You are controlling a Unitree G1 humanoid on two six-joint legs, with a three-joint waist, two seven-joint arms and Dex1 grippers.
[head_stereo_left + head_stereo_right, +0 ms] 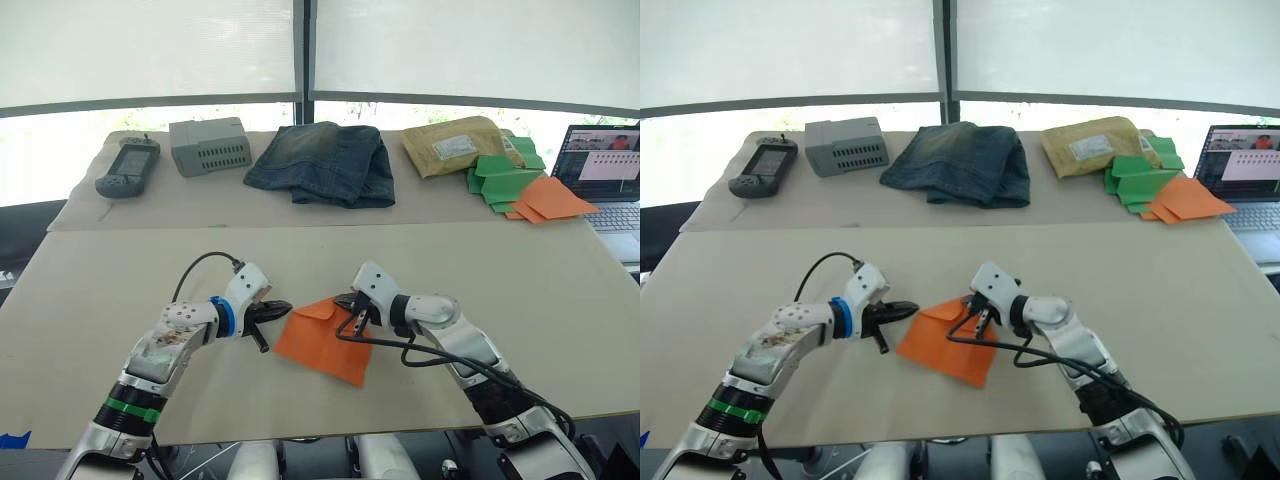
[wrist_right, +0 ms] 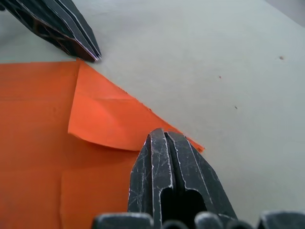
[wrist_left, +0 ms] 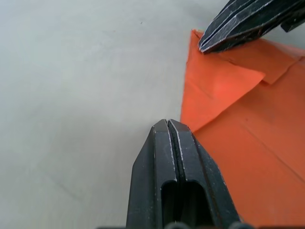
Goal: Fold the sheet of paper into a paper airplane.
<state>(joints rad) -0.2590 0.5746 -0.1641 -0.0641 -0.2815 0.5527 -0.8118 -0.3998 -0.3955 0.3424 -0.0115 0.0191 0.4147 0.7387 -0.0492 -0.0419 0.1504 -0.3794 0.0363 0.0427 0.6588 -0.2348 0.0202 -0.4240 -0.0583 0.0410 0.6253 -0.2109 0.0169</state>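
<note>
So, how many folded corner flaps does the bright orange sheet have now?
2 visible: one flap between the two gripper tips, and a second beside it on the orange sheet. Others may be hidden underneath.

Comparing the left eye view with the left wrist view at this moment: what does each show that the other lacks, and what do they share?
Left eye view: the back table's items: a handheld device, grey box, jeans, padded envelope, green paper shapes, laptop, plus both arms.

Left wrist view: the folded corner flap with its crease up close, and the left end effector shut, its tip at the paper's edge.

Shared: the orange paper, the table, and the right end effector at the paper's corner.
</note>
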